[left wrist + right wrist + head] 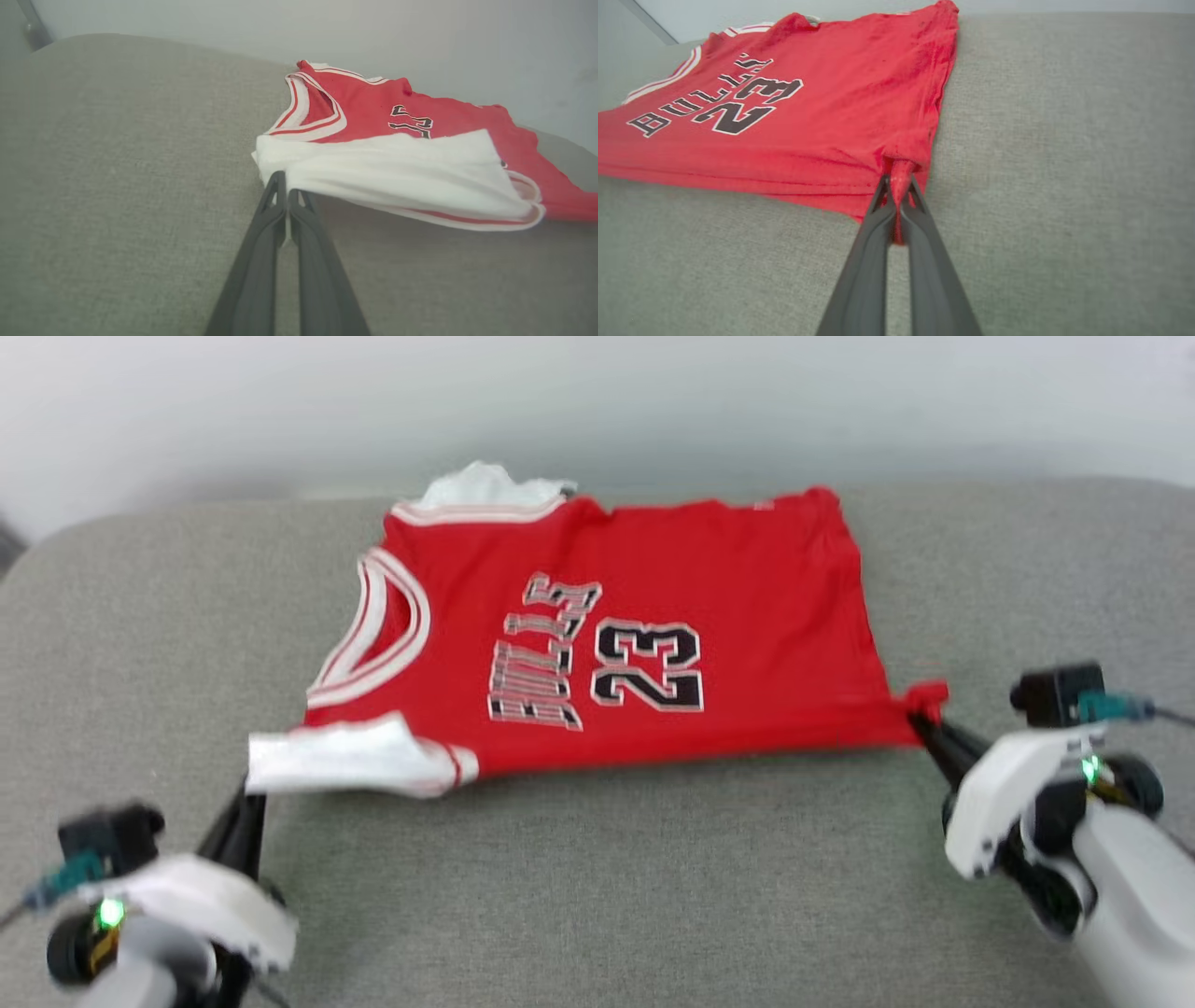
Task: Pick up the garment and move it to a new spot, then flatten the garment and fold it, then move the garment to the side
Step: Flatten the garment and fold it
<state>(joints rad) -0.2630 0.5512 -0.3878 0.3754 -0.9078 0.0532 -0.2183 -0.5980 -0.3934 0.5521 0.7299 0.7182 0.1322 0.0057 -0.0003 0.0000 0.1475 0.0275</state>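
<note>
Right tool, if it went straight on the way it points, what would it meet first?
The garment: the right tool is shut on its bunched hem corner, and the red cloth lies straight ahead, probably right away.

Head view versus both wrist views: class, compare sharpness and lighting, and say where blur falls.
Head view: whole frame softly blurred, lettering on the garment smeared, light flat. Left wrist view: fairly sharp, no glare. Right wrist view: sharpest, lettering crisp, light even.

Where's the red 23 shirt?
The garment lies on the grey cushion, in the middle of the head view, held at its near corners by the left gripper and the right gripper.
</note>
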